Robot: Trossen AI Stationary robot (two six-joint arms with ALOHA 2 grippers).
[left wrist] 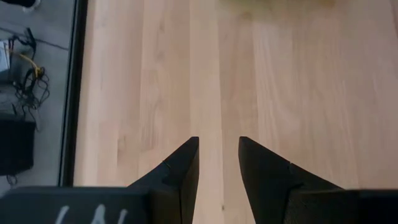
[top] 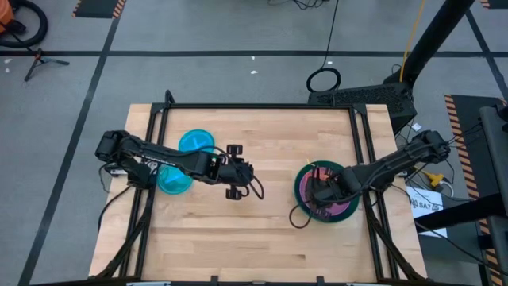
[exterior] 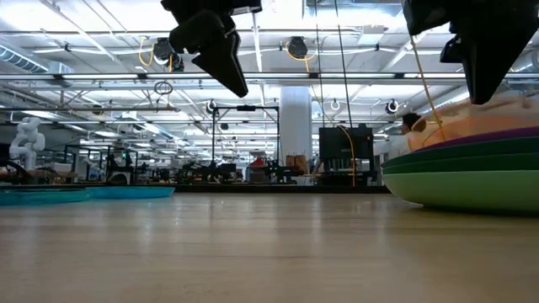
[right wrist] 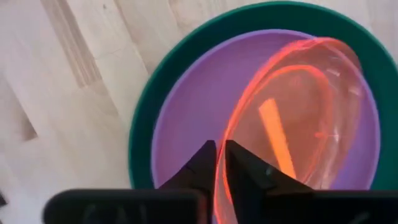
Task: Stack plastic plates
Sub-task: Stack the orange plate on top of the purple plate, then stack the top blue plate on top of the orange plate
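Overhead, the right gripper [top: 316,193] sits over the stack; only its wrist view shows the fingers nipping the rim of the translucent orange plastic plate [right wrist: 298,118], tilted on the round purple plate [right wrist: 186,124] inside the dark green plate [right wrist: 140,130]. Mid-table, the left gripper [left wrist: 219,163] hangs parted and empty, just beside two cyan-blue plates [top: 184,163].

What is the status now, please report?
Left gripper open, empty, above bare table. Right gripper nearly shut on orange plate rim, over purple plate. Two cyan plates unstacked. Nothing in way.
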